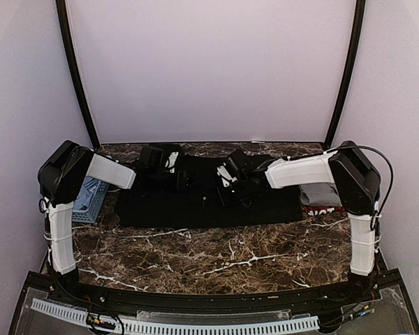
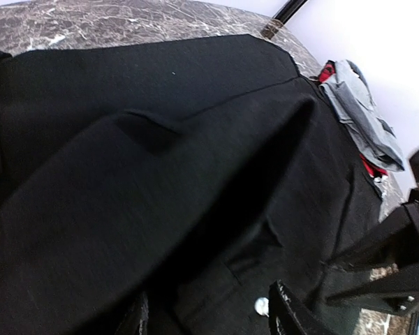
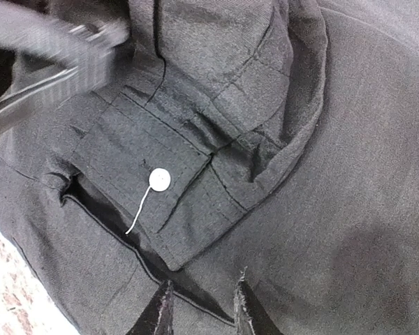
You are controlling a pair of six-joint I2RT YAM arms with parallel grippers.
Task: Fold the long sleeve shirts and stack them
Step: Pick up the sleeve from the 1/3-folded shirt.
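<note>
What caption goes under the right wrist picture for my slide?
Right gripper poised, jaws slightly apart, over the black shirt near its pale button.

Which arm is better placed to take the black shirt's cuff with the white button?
Right, likely: the right gripper points straight at that cuff on the black shirt, white button just ahead. The left gripper sits farther left.

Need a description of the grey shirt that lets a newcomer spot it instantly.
On the marble table, look to the right end, beside the right arm. A small pile sits just past the spread black shirt. The grey shirt is its top layer: pale grey, lying over a red-edged shirt.
</note>
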